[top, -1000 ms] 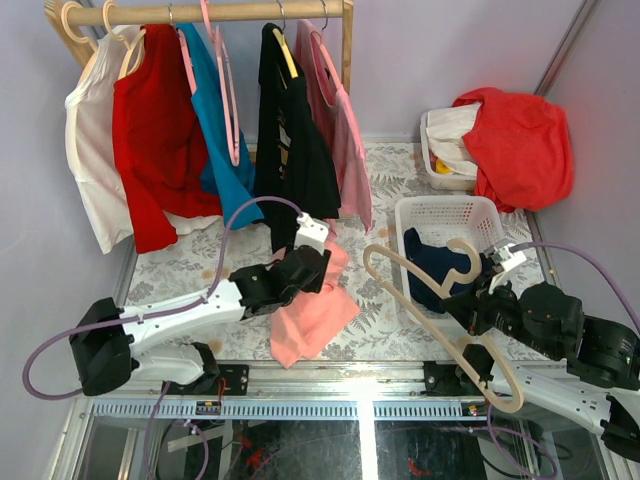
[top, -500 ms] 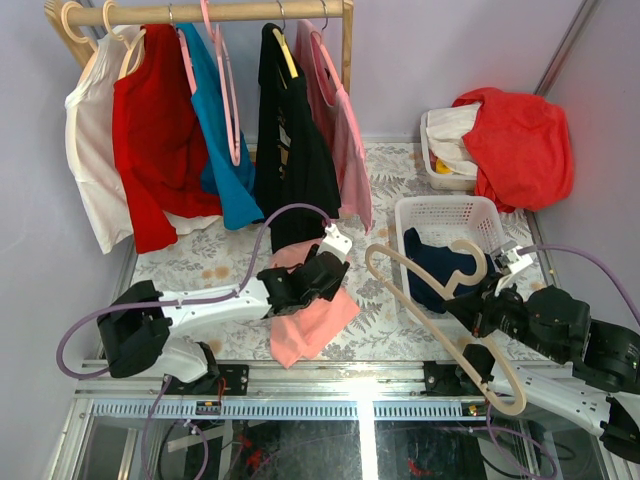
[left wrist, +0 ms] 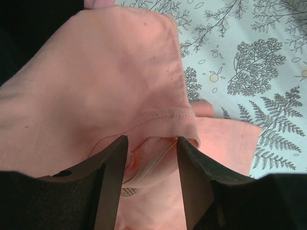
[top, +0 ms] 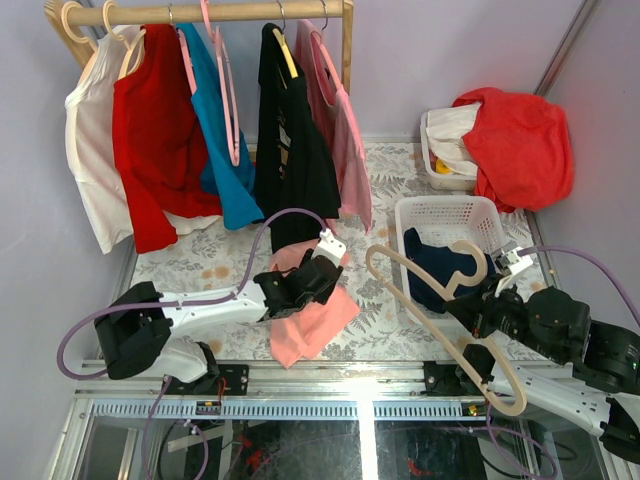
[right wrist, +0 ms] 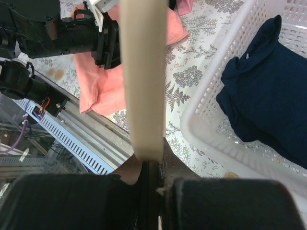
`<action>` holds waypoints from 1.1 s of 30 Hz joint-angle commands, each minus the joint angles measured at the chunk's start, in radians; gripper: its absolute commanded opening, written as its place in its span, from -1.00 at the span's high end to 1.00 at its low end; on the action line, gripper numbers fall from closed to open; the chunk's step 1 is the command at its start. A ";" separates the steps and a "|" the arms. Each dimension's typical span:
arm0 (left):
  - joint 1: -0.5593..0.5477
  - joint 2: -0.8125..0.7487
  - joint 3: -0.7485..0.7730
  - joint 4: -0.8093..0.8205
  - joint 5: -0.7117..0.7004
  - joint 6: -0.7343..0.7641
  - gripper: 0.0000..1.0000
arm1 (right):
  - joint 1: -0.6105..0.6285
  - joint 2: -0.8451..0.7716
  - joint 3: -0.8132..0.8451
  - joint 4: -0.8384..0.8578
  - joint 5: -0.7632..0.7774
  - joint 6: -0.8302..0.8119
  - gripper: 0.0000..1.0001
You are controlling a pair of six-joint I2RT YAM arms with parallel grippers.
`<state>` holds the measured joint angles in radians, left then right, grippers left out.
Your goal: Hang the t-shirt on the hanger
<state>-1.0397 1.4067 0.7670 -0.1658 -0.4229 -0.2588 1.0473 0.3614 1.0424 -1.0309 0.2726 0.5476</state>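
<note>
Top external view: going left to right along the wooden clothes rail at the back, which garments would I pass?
White top → red shirt → blue top → black garment → pale pink striped top.

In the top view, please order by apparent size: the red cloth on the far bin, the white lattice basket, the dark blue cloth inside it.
1. Bright red cloth and white lattice basket: they look nearly alike, so unranked.
2. Dark blue cloth: clearly smallest.
</note>
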 commanded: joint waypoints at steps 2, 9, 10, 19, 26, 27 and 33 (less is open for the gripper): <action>0.005 0.002 -0.006 0.083 0.030 0.027 0.11 | -0.001 0.002 -0.002 0.034 0.022 0.002 1.00; 0.005 -0.018 -0.030 0.095 0.078 0.033 0.11 | 0.001 0.001 -0.006 0.031 0.025 0.003 1.00; 0.005 -0.012 -0.028 0.094 0.078 0.035 0.11 | -0.001 0.001 -0.007 0.034 0.026 0.001 1.00; 0.006 0.071 0.035 0.099 0.054 0.064 0.15 | 0.000 0.002 -0.002 0.026 0.031 0.002 1.00; 0.009 0.112 0.101 0.089 0.051 0.078 0.19 | 0.000 -0.002 0.000 0.019 0.034 0.000 1.00; 0.010 0.110 0.107 0.088 0.052 0.079 0.19 | 0.000 -0.003 0.000 0.019 0.034 -0.001 1.00; 0.012 0.114 0.131 0.086 0.043 0.097 0.20 | 0.000 -0.003 -0.007 0.025 0.037 -0.005 1.00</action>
<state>-1.0359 1.5131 0.8585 -0.1230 -0.3588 -0.1928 1.0473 0.3614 1.0298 -1.0428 0.2798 0.5476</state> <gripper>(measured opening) 0.404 0.061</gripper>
